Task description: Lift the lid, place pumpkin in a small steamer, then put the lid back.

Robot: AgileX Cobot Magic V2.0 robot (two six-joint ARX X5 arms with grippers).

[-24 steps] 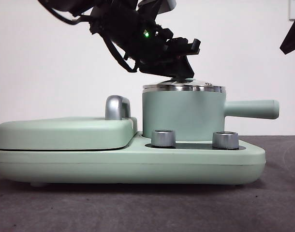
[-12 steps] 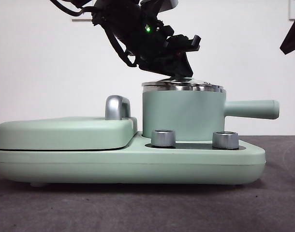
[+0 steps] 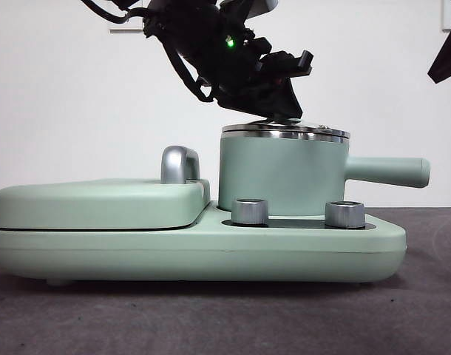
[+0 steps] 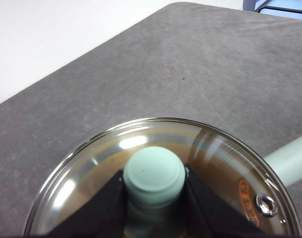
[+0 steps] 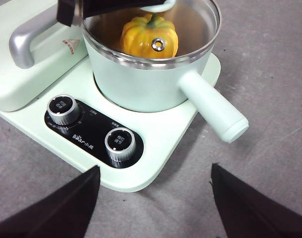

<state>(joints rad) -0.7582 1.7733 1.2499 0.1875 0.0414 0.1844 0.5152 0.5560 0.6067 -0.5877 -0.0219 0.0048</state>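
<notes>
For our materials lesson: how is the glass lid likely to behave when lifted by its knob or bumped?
The lid, clear glass in a steel rim, is probably rigid, fairly heavy and breakable if dropped. The knob is small, smooth and domed, so it may slip in the left gripper. Held there alone, the disc could tilt.

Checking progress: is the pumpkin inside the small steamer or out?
Inside. The pumpkin shows through the lid resting on the small steamer.

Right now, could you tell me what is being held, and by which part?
The left gripper holds the lid by its mint-green knob; the right gripper holds nothing.
</notes>
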